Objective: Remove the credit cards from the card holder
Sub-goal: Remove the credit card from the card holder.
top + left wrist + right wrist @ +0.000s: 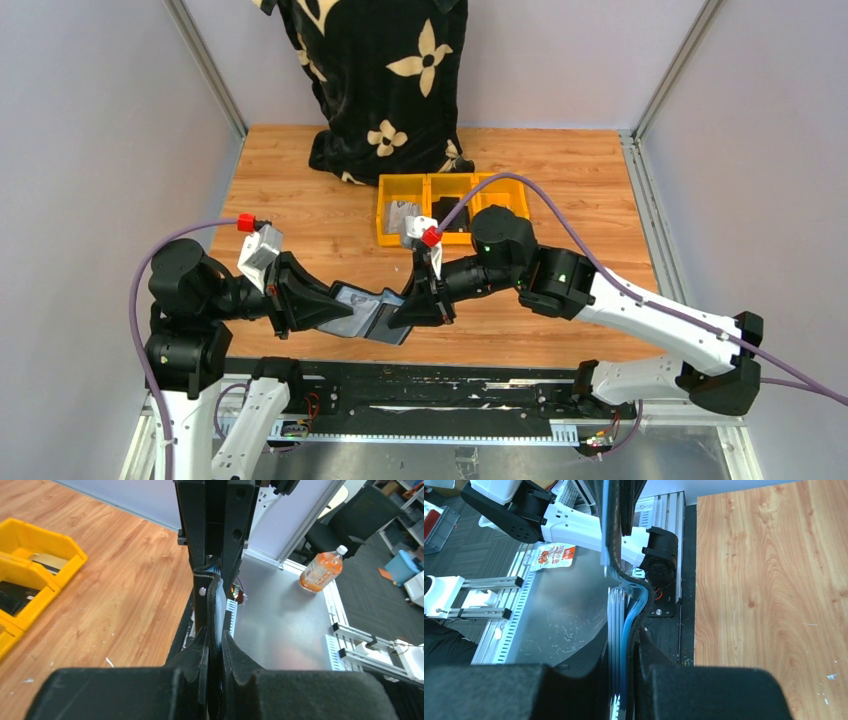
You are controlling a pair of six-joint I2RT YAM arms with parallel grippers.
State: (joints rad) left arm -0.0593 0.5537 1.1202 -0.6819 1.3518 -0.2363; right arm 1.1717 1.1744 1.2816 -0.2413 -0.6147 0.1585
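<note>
While my left gripper [214, 645] and right gripper [625, 647] each clamp an end, the card holder [362, 308] spans between them, credit cards [615, 625] by the right.

Right gripper [624, 647] jaws clamped on card holder [610, 550], seen edge-on and upright; grey-blue inner layers [629, 615] sit between the pads. Bare wooden tabletop [769, 580] on the right.
</note>
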